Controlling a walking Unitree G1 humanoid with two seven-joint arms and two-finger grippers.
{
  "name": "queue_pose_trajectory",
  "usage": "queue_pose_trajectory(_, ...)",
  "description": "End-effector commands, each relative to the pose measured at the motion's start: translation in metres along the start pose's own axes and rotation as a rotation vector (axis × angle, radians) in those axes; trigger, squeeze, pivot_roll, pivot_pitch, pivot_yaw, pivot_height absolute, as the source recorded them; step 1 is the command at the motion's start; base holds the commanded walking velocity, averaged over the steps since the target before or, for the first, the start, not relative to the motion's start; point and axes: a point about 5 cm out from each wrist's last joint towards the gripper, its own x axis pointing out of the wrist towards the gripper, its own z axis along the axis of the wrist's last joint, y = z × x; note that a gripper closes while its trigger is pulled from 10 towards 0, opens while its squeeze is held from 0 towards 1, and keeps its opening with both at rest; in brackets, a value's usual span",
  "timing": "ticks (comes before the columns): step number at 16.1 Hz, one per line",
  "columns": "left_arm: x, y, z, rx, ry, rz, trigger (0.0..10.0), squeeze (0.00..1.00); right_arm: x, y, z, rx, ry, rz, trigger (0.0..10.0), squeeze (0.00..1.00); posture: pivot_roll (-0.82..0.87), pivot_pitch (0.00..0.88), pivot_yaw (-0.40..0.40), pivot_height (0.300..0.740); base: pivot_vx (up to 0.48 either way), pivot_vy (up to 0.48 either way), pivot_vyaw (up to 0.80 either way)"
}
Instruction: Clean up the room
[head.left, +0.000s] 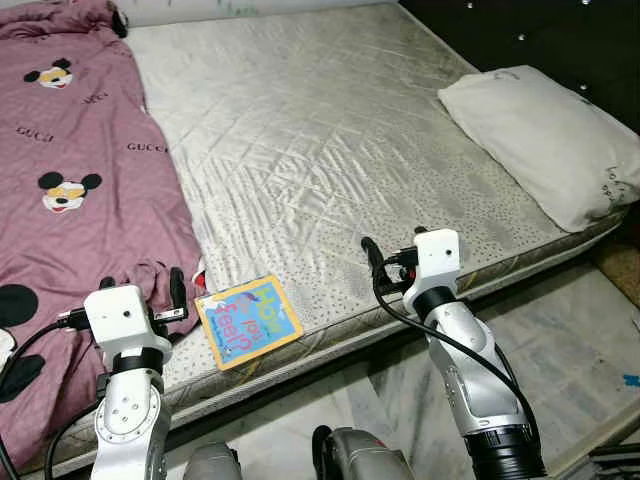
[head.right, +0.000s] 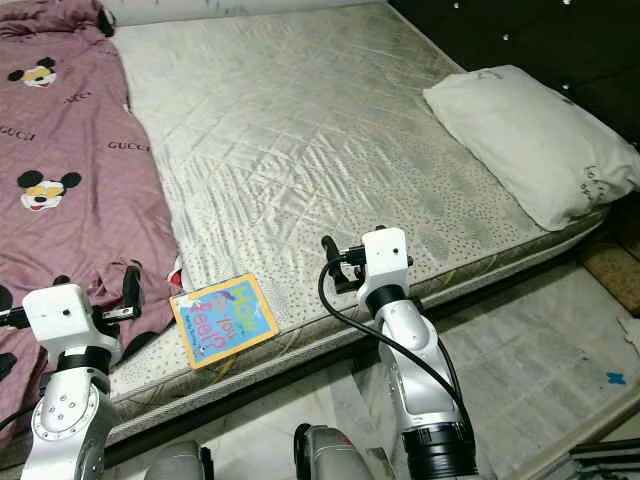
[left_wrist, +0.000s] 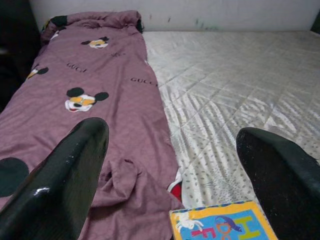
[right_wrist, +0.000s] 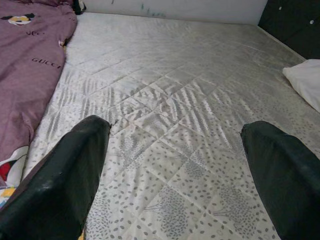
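Clearly, both end effectors are released and empty: our left end effector (left_wrist: 170, 165) hovers with fingers spread over the near mattress edge, just left of the colourful children's book (head.left: 248, 321), while our right end effector (right_wrist: 175, 170) hangs open over bare quilting. We judge the book to be the item to tidy; it lies flat at the very edge of the mattress (head.left: 330, 130), touching the hem of the mauve blanket (head.left: 70, 180). A thin, flat cover may slip from the fingers, slide off onto the tiled floor (head.left: 560, 340), or drag the blanket hem along. Open room lies across the mattress centre; the pillow (head.left: 545, 140) sits well apart at our right, beside the dark headboard (head.left: 540, 35).
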Motion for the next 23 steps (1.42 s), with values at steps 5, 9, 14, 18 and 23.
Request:
queue_pose_trajectory(5, -0.001, -0.0003, -0.0027, 0.007, 0.02, -0.007, 10.0, 0.0, -0.0011, -0.0016, -0.0007, -0.005, 0.007, 0.008, 10.0, 0.0, 0.0, 0.145, -0.075, 0.74, 0.0, 0.0, 0.0)
queue_pose_trajectory(9, -0.0013, -0.0003, -0.0033, 0.0, 0.024, -0.002, 10.0, 0.0, -0.001, -0.0018, -0.0005, -0.006, 0.009, 0.011, 10.0, 0.0, -0.01, 0.148, -0.076, 0.74, 0.0, 0.0, 0.0)
queue_pose_trajectory(14, -0.0007, -0.0011, -0.0035, -0.004, 0.025, 0.0, 10.0, 0.0, -0.0002, -0.0018, -0.0004, -0.01, 0.011, 0.018, 10.0, 0.0, -0.01, 0.15, -0.081, 0.71, 0.0, 0.0, 0.0)
queue_pose_trajectory(18, -0.0001, -0.0014, -0.0033, -0.003, 0.024, 0.0, 10.0, 0.0, 0.0007, -0.0016, -0.0007, -0.009, 0.012, 0.024, 10.0, 0.0, -0.01, 0.148, -0.081, 0.685, 0.0, 0.0, 0.0)
queue_pose_trajectory(23, 0.0017, -0.0026, -0.0038, 0.007, 0.023, -0.004, 10.0, 0.0, 0.0039, -0.0016, -0.0009, -0.012, 0.008, 0.022, 10.0, 0.0, -0.01, 0.128, -0.068, 0.685, 0.0, 0.0, 0.0)
